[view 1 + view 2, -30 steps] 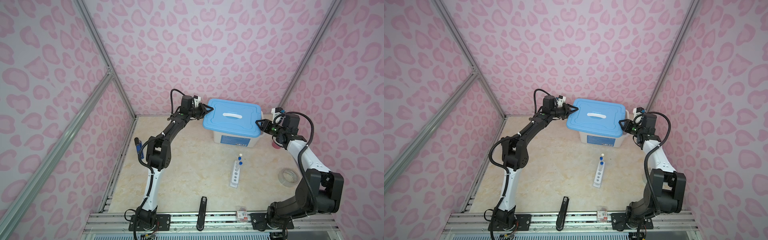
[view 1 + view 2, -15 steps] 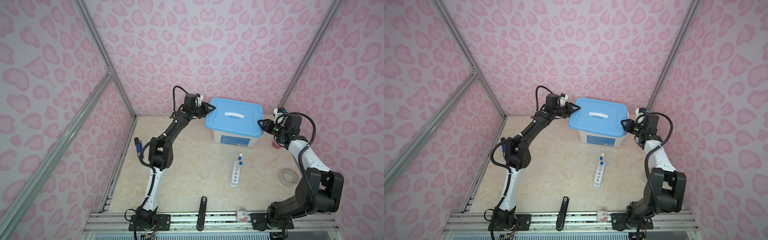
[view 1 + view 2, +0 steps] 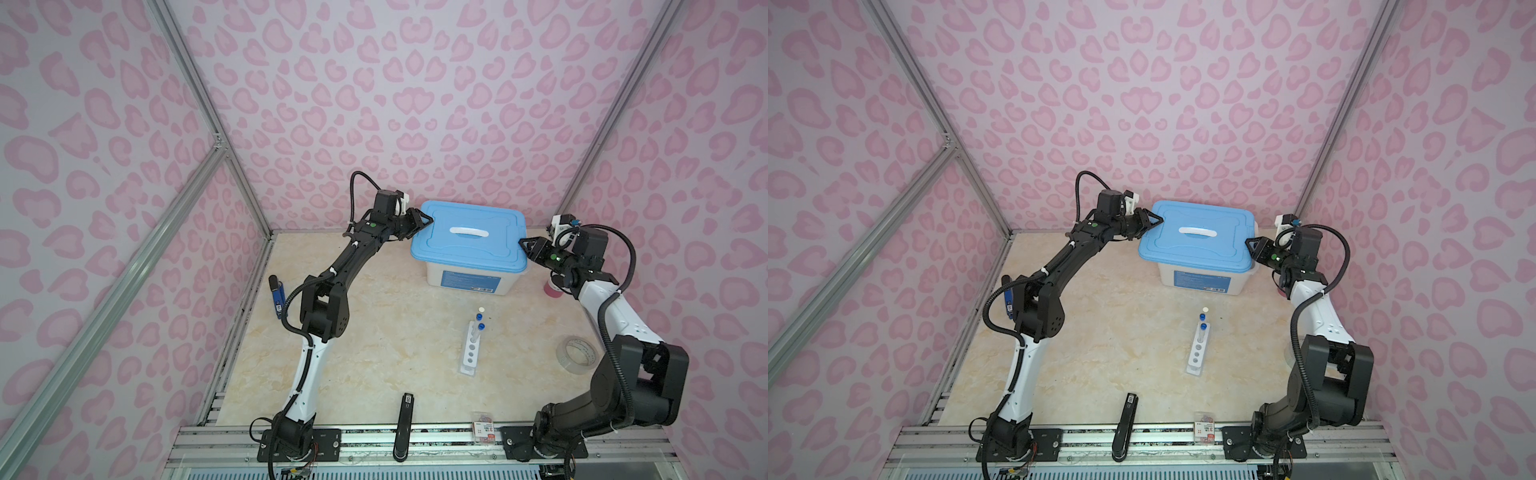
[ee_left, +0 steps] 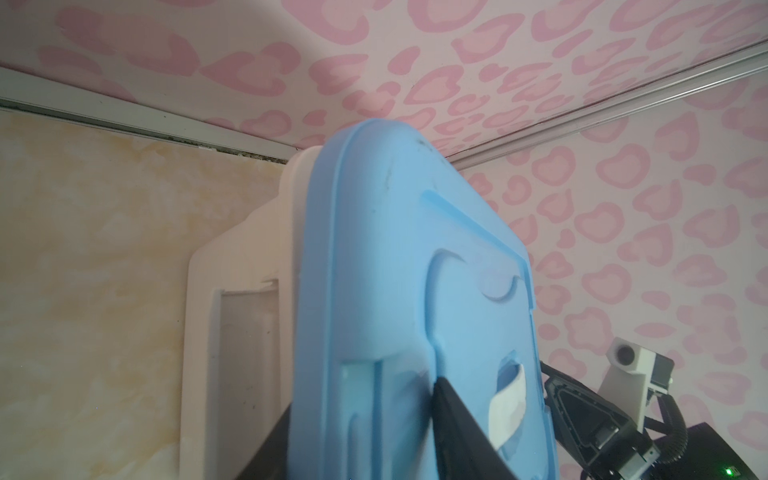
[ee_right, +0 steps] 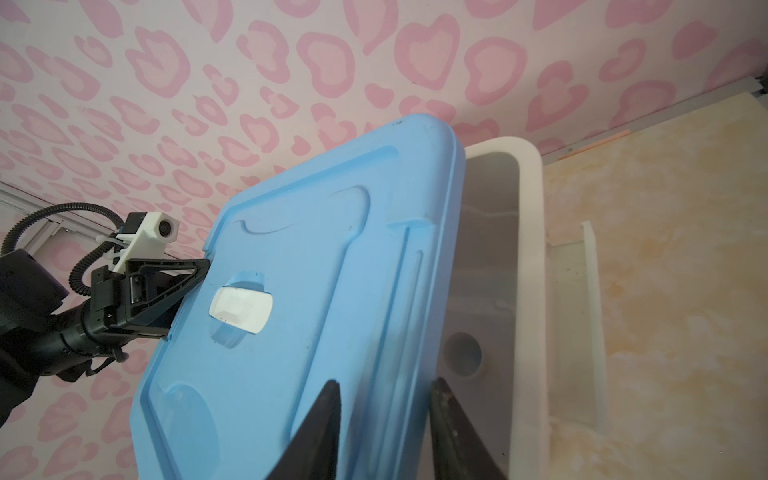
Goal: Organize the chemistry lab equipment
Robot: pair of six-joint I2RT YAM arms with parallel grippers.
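Well, the white rack [image 3: 469, 353] lies near the middle of the table [image 3: 374, 332]. Two blue-capped test tubes [image 3: 481, 327] stand in its far holes, and a tiny pale cup [image 3: 481, 310] sits just past that end. Behind them, near the back wall, we see a white box [image 3: 465, 279] with a blue lid [image 3: 469, 245]. In the right wrist view the lid is off the box on one side, so the inside shows. The right gripper [image 3: 524, 243] pinches the lid's right edge, one finger on top and one under. The left gripper [image 3: 424, 222] has its fingers around the left edge, but we cannot tell if it squeezes. A pink can [image 3: 552, 289] stands just right of the box. A blue-and-black stick [image 3: 276, 297] is at the table's left edge, and a tape roll [image 3: 575, 357] lies near the right arm.
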